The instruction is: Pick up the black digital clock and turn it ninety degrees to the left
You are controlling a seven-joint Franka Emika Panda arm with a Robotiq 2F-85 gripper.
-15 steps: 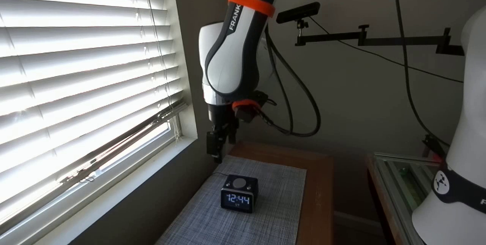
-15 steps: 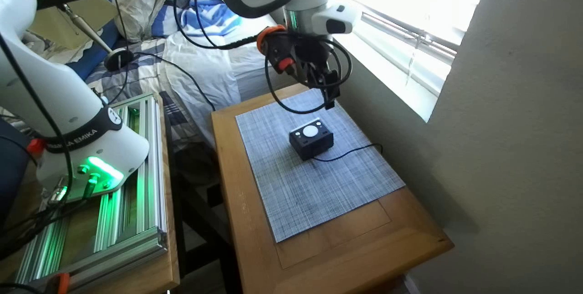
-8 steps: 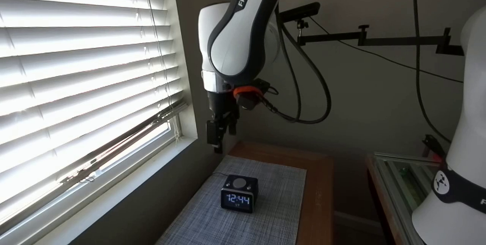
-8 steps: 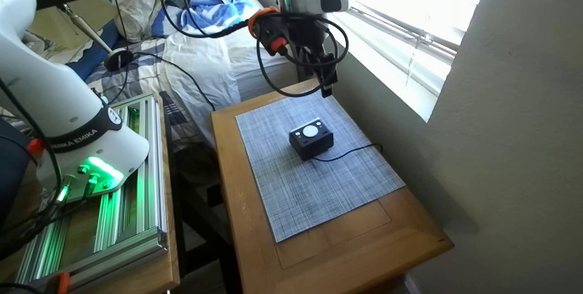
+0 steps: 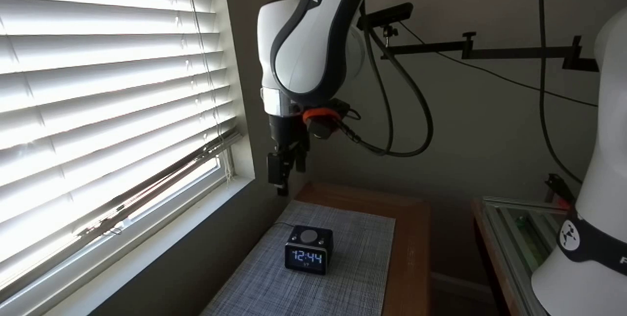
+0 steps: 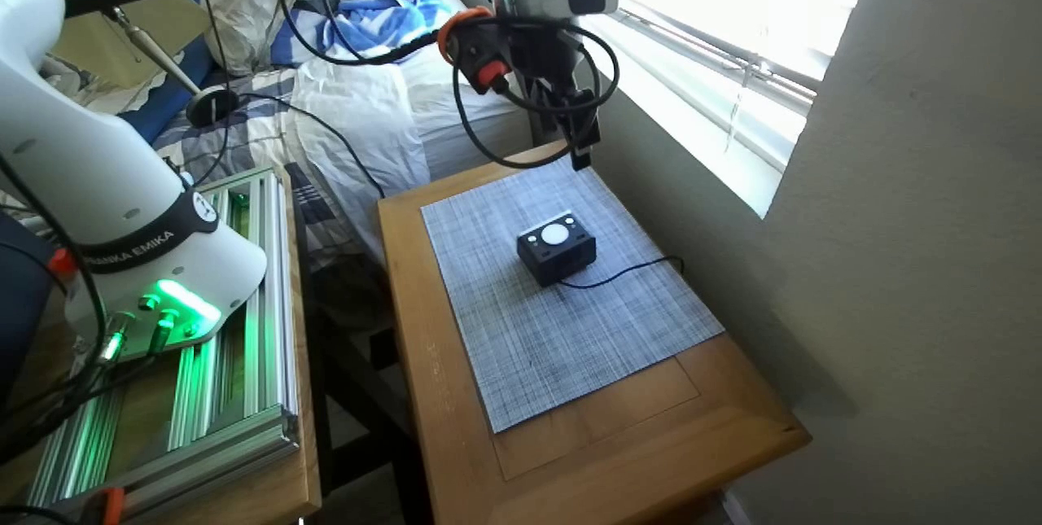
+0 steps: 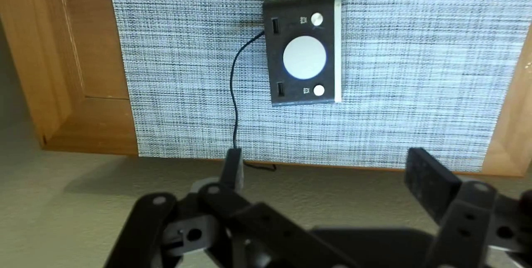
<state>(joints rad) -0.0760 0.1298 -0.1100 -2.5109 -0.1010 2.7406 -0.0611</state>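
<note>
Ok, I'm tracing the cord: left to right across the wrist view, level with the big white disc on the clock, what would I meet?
Wooden table, mat, cord, mat again, clock, mat again, wooden table again.

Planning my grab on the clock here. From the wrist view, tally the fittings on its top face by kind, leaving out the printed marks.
Large pale disc: 1
Small round buttons: 2
Dark rectangular slots: 2
Total on top of the black digital clock: 5

Gray mat (image 6: 553, 338) on wood tbl (image 6: 643, 460) nr white blinds (image 5: 108, 66); bed (image 6: 366, 118) in bkgd.
</note>
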